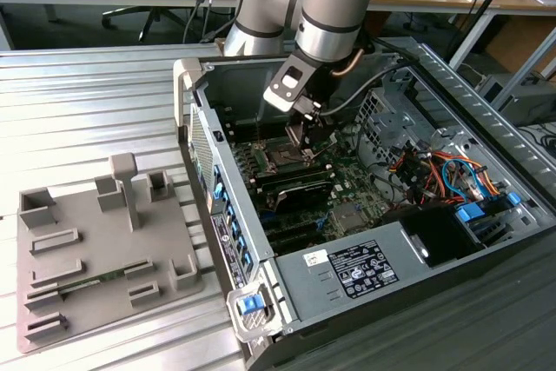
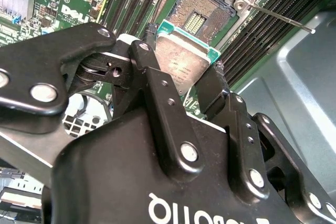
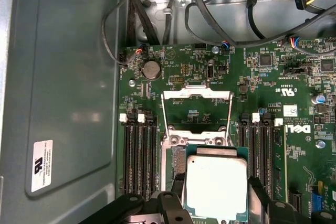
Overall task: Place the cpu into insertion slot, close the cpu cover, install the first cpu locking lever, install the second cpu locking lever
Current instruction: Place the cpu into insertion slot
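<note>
My gripper (image 2: pixel 184 51) is shut on the cpu (image 2: pixel 181 64), a small square chip with a dull silver top and a green edge, pinched between two black fingers (image 2: pixel 157 93). In the first wrist view the cpu (image 3: pixel 216 184) hangs just over the insertion slot (image 3: pixel 177 162) and hides most of it. The slot's contact field (image 2: pixel 197 11) lies uncovered in the second wrist view. The cpu cover (image 3: pixel 197 93), a silver frame with a square window, is swung open beyond the slot. A thin locking lever (image 2: pixel 278 18) sticks out, unlatched. In the exterior view the gripper (image 1: pixel 301 132) is down inside the computer case above the slot (image 1: pixel 282 155).
Black memory slots (image 3: pixel 139 148) flank the socket on both sides. Loose cables (image 3: pixel 157 19) run along the case wall behind the board. Drive bays with orange and blue cables (image 1: pixel 443 171) sit at the exterior view's right. A grey fixture plate (image 1: pixel 95 249) lies outside the case.
</note>
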Tool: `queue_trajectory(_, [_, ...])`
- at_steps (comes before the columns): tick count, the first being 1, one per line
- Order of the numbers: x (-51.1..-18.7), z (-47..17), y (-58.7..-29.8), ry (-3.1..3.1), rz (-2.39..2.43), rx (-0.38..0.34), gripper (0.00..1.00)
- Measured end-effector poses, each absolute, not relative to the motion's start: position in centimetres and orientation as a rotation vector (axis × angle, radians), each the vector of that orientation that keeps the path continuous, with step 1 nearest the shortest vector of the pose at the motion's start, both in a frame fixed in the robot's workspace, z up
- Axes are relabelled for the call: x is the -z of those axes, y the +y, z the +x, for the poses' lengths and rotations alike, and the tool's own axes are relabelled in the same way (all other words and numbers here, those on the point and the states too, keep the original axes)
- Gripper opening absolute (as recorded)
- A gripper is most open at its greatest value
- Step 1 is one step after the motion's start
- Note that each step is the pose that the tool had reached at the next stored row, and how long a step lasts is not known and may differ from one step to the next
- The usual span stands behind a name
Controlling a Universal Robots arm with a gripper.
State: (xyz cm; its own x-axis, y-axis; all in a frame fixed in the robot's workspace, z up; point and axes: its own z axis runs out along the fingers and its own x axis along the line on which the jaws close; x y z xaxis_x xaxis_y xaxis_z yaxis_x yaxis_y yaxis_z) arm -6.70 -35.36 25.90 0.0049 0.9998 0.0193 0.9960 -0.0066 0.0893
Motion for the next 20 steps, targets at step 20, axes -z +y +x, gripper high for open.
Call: queue_trajectory(20, [-25.14, -6.70, -35.36, 2.178, 2.191, -0.119, 0.55])
